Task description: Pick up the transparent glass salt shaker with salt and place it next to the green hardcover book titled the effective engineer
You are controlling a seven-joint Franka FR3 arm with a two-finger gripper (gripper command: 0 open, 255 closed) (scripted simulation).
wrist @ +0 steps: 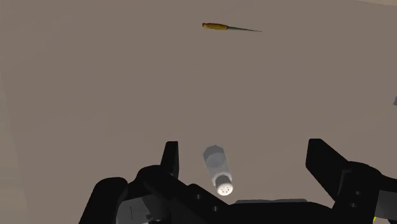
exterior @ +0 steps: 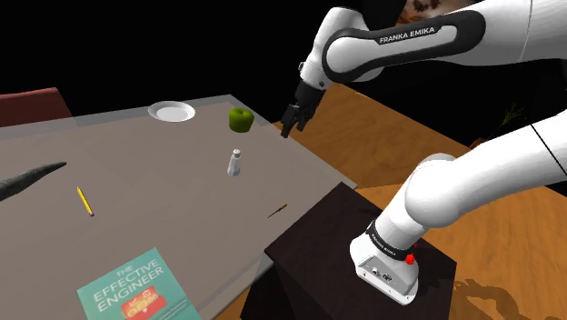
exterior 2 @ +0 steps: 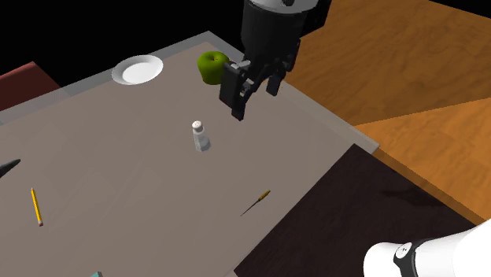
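The clear salt shaker (exterior: 234, 163) with a pale perforated cap stands upright on the grey table (exterior: 154, 218). My gripper (exterior: 291, 121) hangs open in the air above the table, off to the shoulder view's right of the shaker and not touching it. In the second exterior view the gripper (exterior 2: 256, 94) is up and to the right of the shaker (exterior 2: 201, 136). From the wrist, the shaker (wrist: 219, 169) shows far below between the spread fingers (wrist: 170, 159), nearer one of them. The green book (exterior: 136, 291) lies flat at the table's near corner.
A green apple (exterior: 240, 118) and a white plate (exterior: 172, 112) sit at the table's far end. A yellow pencil (exterior: 84, 201) lies at the left, a small brown-handled pointed tool (exterior: 277, 211) near the right edge. The dark stand (exterior: 309, 245) adjoins the table.
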